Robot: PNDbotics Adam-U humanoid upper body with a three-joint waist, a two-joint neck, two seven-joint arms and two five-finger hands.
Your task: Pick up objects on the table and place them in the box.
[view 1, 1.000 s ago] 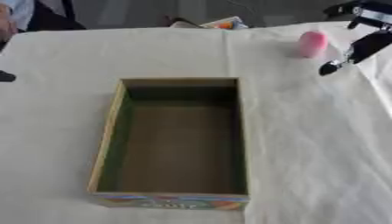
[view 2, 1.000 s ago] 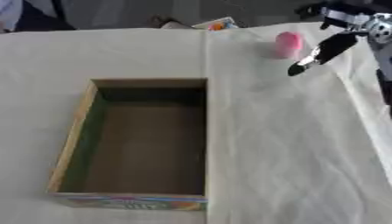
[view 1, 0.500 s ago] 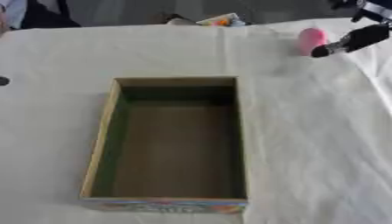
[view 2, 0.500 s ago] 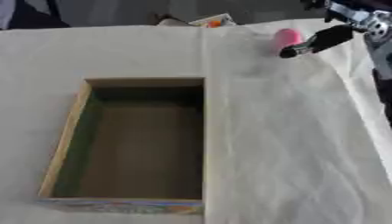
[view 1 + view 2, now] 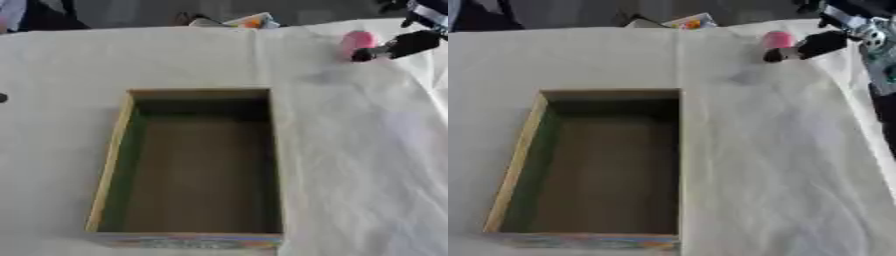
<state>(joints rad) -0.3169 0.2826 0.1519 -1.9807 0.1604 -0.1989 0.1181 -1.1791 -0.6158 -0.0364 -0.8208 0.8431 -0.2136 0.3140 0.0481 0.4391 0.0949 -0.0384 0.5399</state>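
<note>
- The box sits open in the middle of the counter, its long axis running away from the robot; the near outer wall carries a colourful print, but no writing on it can be read.
- A pink object stands at the far right of the counter, well apart from the box; which way it points I cannot tell.
- The right hand reaches in from the upper right, one dark finger stretched out straight, its tip just beside the pink object.
- The right eye view shows more of that arm's silver wrist.
- A printed packet lies at the far edge, unreadable.
</note>
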